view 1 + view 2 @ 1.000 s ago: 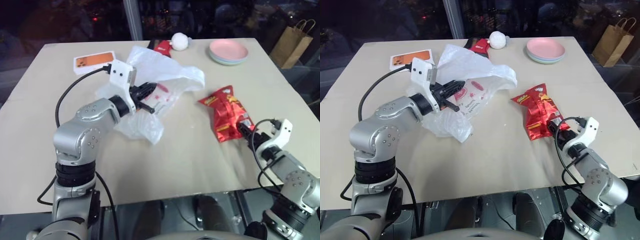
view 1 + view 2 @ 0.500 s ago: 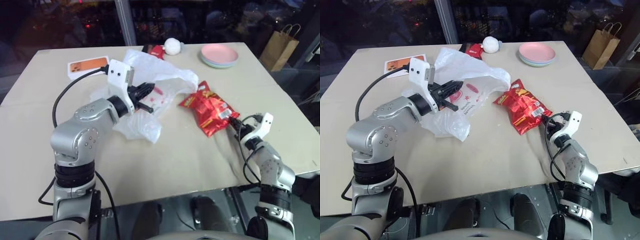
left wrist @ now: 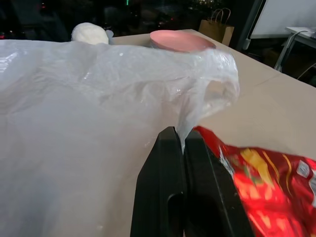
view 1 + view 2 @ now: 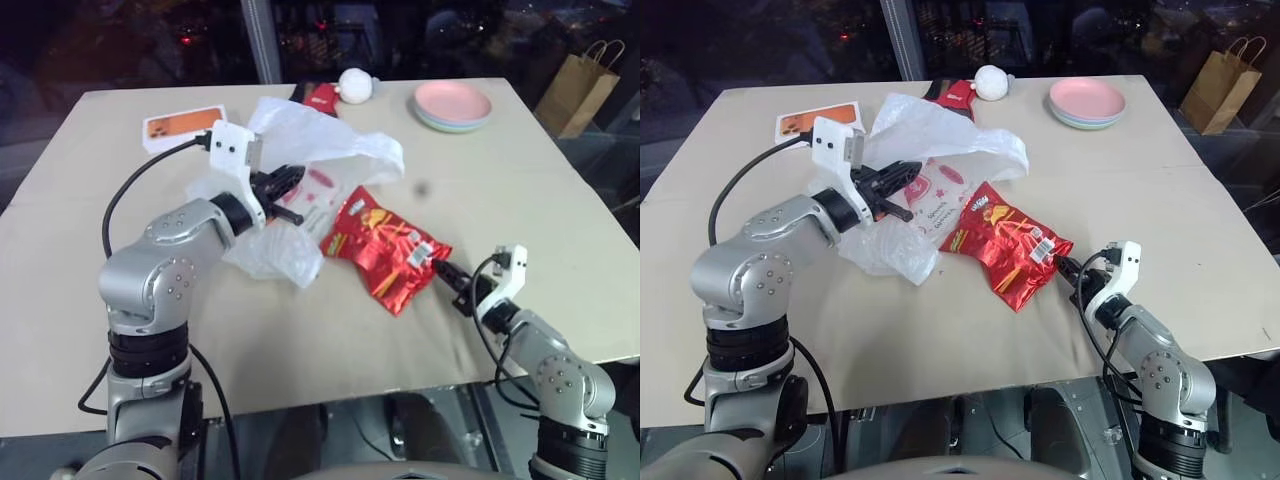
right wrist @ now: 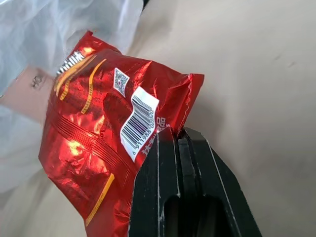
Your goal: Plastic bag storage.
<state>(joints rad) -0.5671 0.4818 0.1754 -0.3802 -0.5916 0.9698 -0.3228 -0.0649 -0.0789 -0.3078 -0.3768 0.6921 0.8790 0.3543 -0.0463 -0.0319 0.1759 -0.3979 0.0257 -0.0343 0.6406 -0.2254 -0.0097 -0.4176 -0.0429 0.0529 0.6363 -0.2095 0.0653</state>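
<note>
The plastic bag [image 4: 300,190] lies crumpled on the beige desk [image 4: 330,330], left of centre, its thin white film raised toward the far side. The left gripper [image 3: 178,140] has its 2 black fingers pressed together on a fold of the bag's film, near a loop handle [image 3: 217,86]. Just beside the bag, touching its near edge, lies a red snack packet [image 4: 385,245], shiny, with a white barcode patch. The right gripper [image 5: 178,137] is clamped tight on the packet's sealed edge next to the barcode, its fingers pointing level toward the bag. At the far edge of the desk stand pink plates [image 4: 453,104], a white ball [image 4: 355,83] and an orange-and-white box [image 4: 183,125]. A brown paper bag [image 4: 578,88] stands on the floor beyond the desk's far right corner.
</note>
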